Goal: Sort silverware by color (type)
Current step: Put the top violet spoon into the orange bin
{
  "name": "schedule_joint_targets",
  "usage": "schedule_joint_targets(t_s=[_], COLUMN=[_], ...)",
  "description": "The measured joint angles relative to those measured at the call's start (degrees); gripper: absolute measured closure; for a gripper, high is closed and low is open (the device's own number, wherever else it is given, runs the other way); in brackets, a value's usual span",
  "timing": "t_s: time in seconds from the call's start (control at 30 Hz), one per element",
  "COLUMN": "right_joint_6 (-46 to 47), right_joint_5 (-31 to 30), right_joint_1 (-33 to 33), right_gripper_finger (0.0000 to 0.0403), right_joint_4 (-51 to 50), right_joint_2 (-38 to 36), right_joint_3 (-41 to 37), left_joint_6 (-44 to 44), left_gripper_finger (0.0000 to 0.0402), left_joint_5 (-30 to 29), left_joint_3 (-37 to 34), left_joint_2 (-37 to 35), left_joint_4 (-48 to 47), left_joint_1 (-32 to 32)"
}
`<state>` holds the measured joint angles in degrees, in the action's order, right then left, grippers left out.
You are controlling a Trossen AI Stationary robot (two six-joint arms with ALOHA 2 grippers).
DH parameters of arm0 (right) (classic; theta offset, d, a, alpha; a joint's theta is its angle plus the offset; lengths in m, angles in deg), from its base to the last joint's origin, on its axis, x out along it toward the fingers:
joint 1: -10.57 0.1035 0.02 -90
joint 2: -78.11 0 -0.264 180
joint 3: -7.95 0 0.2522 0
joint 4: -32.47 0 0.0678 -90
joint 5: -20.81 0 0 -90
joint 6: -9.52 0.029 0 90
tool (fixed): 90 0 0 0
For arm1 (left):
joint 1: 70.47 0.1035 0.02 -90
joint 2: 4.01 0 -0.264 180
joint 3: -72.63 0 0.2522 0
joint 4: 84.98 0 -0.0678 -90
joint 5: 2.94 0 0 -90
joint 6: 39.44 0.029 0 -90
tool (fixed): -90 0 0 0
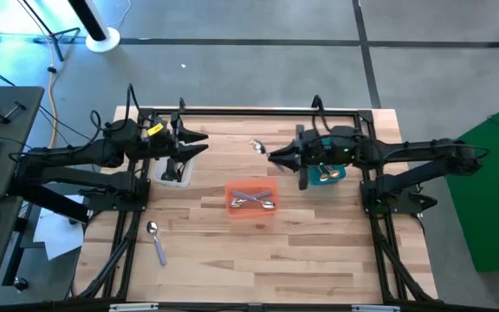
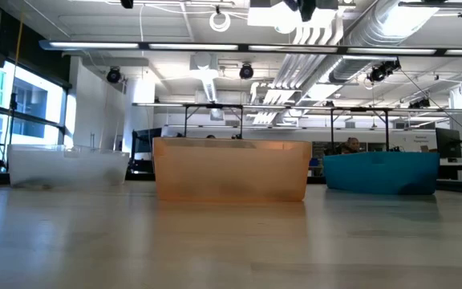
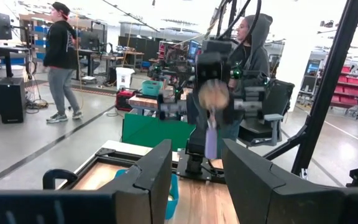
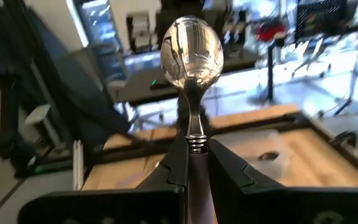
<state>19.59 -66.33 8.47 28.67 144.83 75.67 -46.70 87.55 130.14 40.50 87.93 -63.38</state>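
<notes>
A lavender-handled spoon [image 1: 156,242] lay alone at the near left of the table [image 1: 301,260], its bowl toward the far side and its handle pointing near; it was nearer the left arm than the right. Farther in, at the middle, the orange bin [image 1: 250,201] held two or three spoons lying crosswise. Beyond it, the right gripper [image 4: 194,163] was closed on the handle of a silver spoon [image 4: 191,53], held above the table with its long axis across the line of the fingers and its bowl [image 1: 256,146] pointing up. The teal bin [image 1: 326,176] sat under the right arm; the orange bin lay just near of the bowl. At the far left, the left gripper [image 3: 194,180] faced right with its jaws open and empty, beside the clear bin [image 1: 173,176].
</notes>
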Motion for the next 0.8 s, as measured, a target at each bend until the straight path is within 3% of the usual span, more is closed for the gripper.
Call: schedule_joint_targets(t_s=[0.37, 0.63, 0.8], right_joint_6=[4.42, -5.1, -6.06], right_joint_5=[9.47, 10.07, 10.05], right_joint_1=[0.3, 1.4, 0.61], right_gripper_finger=[0.0383, 0.0383, 0.0383], right_joint_4=[-1.09, -26.93, -35.23], right_joint_2=[13.29, 26.51, 34.08], right_joint_3=[1.21, 17.65, 23.25], left_joint_6=[-0.02, 1.98, 1.97], left_gripper_finger=[0.0271, 0.0271, 0.0271], left_joint_5=[-0.11, -0.11, -0.13], left_joint_3=[0.0, 0.0, 0.0], left_joint_2=[0.0, 0.0, 0.0], left_joint_4=[-0.03, -0.58, -0.71], left_joint_1=[0.0, -0.02, -0.02])
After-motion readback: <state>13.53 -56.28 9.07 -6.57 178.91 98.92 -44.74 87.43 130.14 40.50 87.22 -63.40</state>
